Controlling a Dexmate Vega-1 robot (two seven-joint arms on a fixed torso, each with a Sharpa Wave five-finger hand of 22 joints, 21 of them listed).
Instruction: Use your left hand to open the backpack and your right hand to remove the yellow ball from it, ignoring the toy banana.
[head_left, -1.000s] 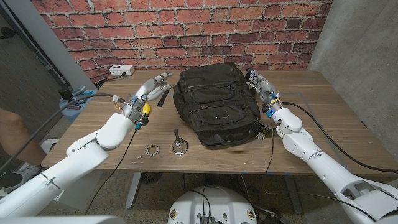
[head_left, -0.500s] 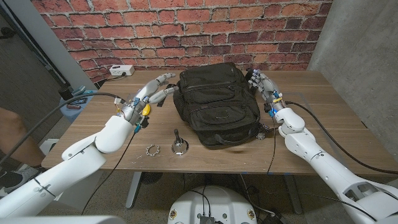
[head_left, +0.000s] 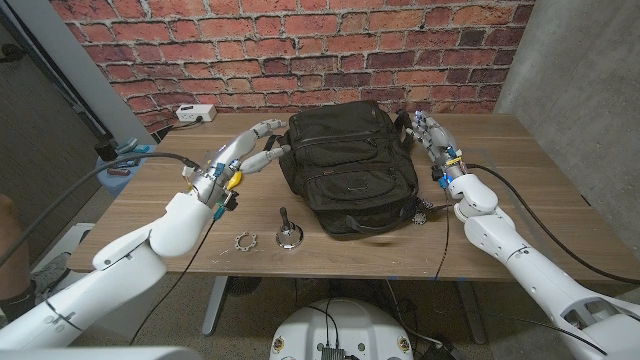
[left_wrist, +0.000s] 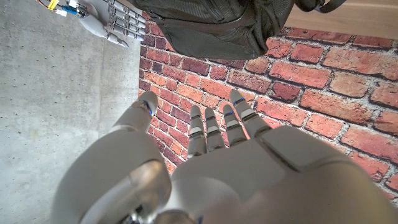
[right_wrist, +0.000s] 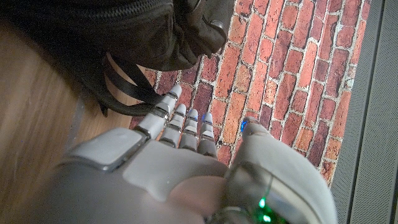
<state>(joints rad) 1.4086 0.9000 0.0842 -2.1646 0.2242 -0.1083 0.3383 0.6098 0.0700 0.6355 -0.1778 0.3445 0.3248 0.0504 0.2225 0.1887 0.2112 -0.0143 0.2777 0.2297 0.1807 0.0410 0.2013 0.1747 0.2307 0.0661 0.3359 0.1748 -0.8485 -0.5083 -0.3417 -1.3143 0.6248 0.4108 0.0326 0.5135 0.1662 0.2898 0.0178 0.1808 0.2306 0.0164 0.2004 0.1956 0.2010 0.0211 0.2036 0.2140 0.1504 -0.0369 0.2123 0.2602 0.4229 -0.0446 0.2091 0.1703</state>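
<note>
the backpack (head_left: 348, 165) at frame centre looks closed, both the left hand (head_left: 250, 150) and right hand (head_left: 428, 133) beside it empty, fingers apart, so everything remains.

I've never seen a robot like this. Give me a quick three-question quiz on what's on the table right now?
1. True or false: the backpack is zipped shut.
2. Which hand has its fingers nearest the backpack's side: A) left hand, B) right hand, C) both about equal?
3. Fill in: the wall behind the table is made of ____.

Key: 1 true; 2 C; 3 brick.
</note>
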